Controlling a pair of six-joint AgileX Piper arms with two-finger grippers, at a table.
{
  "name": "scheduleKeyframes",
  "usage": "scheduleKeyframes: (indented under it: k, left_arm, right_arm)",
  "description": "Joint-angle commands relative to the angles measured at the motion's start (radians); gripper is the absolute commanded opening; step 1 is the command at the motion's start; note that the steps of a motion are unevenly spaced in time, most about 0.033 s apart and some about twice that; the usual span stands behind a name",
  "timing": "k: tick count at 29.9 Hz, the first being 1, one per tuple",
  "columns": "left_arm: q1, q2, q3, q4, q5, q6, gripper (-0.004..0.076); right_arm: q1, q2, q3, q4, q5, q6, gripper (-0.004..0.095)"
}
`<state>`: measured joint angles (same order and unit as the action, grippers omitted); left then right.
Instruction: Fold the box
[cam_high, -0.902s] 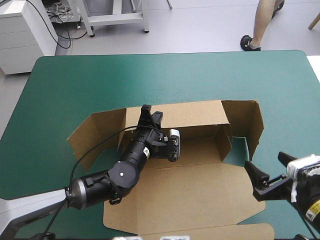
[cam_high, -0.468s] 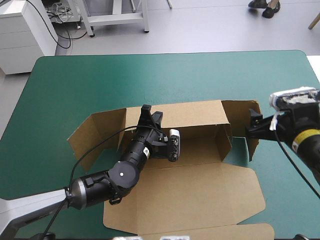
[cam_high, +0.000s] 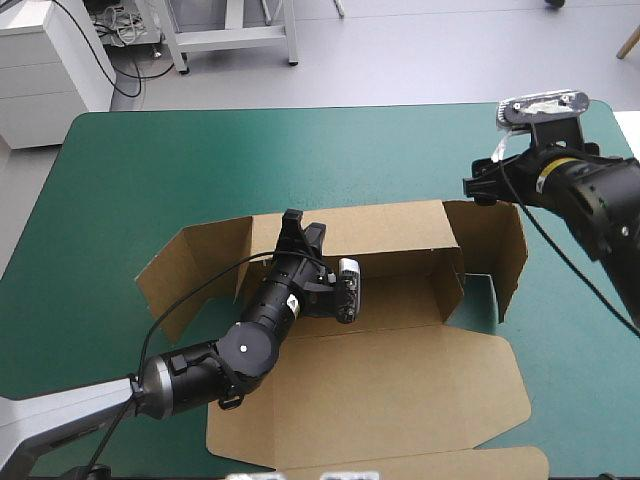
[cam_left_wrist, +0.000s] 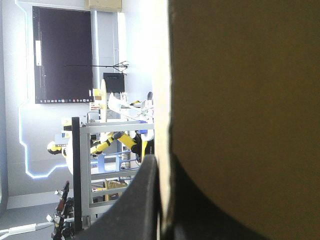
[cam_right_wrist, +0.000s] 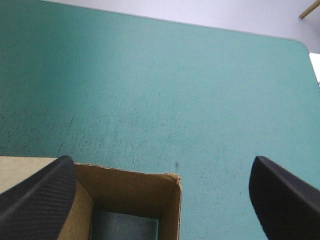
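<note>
Left jaws clamped tight on the raised back wall of the box (cam_high: 400, 380). Right jaws spread wide, empty, above its far right corner flap on the table (cam_high: 150, 170).

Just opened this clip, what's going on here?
Two robot arms are folding a brown box on the teal-green table. The left gripper is shut on the box's raised back wall, which stands upright. The right gripper is open and hovers above the box's far right corner. The front panel lies flat.
</note>
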<state>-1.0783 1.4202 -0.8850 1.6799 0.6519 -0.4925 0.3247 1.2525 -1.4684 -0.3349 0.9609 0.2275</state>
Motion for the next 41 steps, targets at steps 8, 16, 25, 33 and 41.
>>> scheduleKeyframes:
  k: [8,16,25,33,41]
  left_arm:
    - [-0.007,-0.035,-0.022,0.028,0.029,-0.007,-0.0008]
    - [-0.007,-0.035,-0.022,0.028,0.029,-0.007,-0.0008]
    - [-0.007,-0.035,-0.022,0.028,0.029,-0.007,-0.0008]
    - [-0.007,-0.035,-0.022,0.028,0.031,-0.007,-0.0008]
    - [-0.007,-0.035,-0.022,0.026,0.031,-0.007,-0.0008]
  right_arm:
    - [-0.364,0.31,-0.282,0.528,0.141,-0.327,0.0862]
    - [-0.381,0.44,-0.337,0.631,0.209,-0.361,0.0862]
    - [-0.381,0.354,-0.155,0.669,0.211,-0.419,0.0862]
    - [-0.405,0.251,0.004,0.651,0.209,-0.449,0.0862]
    - [-0.422,0.128,0.166,0.67,0.201,-0.486,0.0862]
